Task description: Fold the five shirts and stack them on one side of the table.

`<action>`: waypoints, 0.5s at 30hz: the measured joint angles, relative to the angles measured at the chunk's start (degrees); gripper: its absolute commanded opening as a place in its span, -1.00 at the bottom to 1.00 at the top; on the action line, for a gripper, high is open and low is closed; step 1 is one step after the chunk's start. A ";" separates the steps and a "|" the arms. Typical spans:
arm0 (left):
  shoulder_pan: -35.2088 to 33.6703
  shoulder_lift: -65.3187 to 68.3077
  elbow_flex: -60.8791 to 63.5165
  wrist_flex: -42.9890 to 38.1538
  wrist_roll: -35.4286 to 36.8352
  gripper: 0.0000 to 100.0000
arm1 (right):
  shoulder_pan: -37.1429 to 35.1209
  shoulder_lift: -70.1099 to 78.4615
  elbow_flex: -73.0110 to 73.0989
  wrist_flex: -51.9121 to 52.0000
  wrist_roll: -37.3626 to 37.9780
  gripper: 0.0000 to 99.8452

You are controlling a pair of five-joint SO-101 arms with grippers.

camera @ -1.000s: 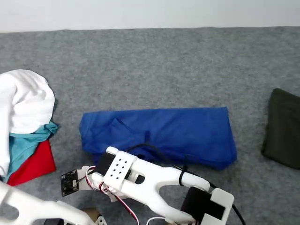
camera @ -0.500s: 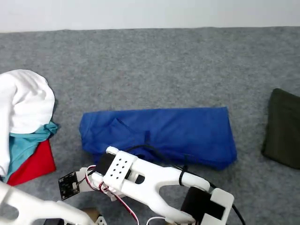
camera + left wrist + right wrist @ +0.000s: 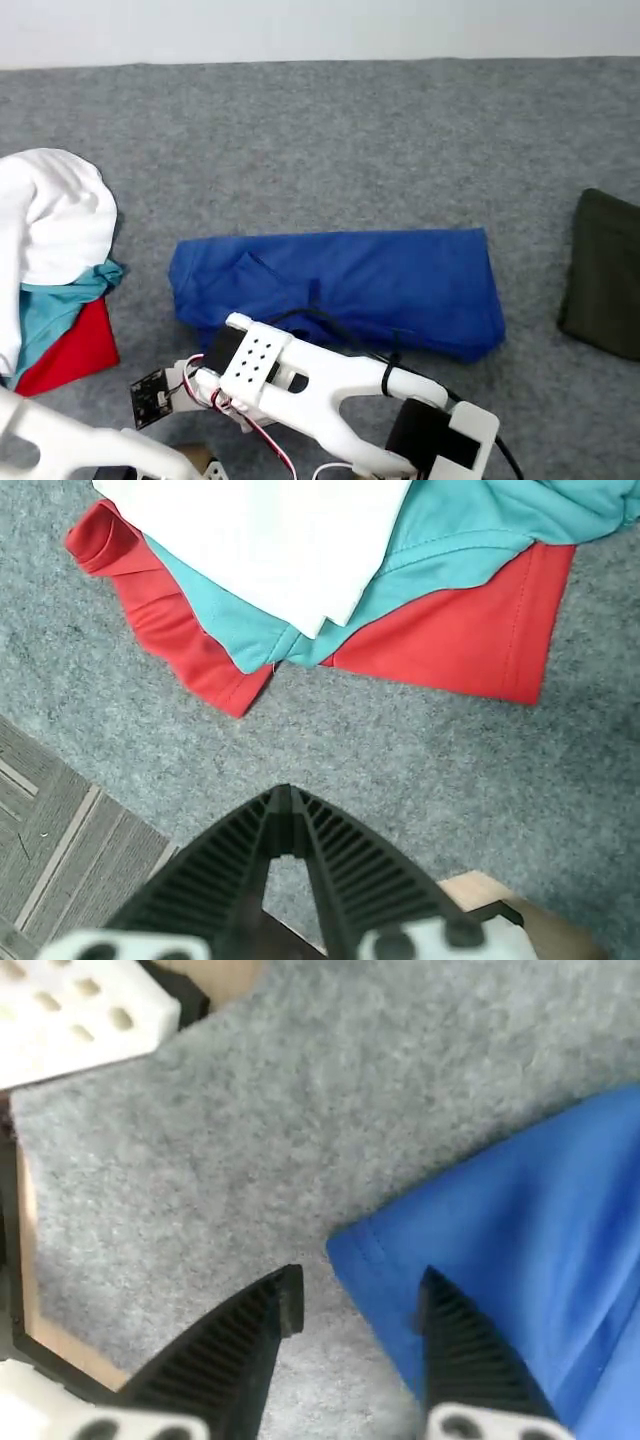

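Left hand (image 3: pixel 289 802) is closed, empty, near the shirt pile (image 3: pixel 262 546) at the left edge of the tabletop (image 3: pixel 350 140). Right hand (image 3: pixel 358 1292) stands wide over a corner of the blue shirt (image 3: pixel 525 1220), mid-way along the front edge. I fear it pinches one layer only and the fold opens.

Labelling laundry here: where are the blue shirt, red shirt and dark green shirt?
blue shirt (image 3: pixel 350 280), high view, middle of the cloth.
red shirt (image 3: pixel 450 635), left wrist view, near its hem.
dark green shirt (image 3: pixel 605 275), high view, middle of its visible part.

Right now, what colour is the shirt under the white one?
Teal shirt, best in left wrist view.
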 measured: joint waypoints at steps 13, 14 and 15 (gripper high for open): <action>-0.18 0.00 0.00 0.00 0.00 -0.99 | 0.18 5.10 -0.18 -6.77 5.80 -0.71; -0.18 0.00 0.00 0.00 0.00 -0.99 | 0.18 5.19 -0.26 -6.77 5.89 -0.71; -0.18 0.00 0.00 0.00 0.00 -0.99 | 0.18 5.19 -0.26 -6.86 5.89 -0.72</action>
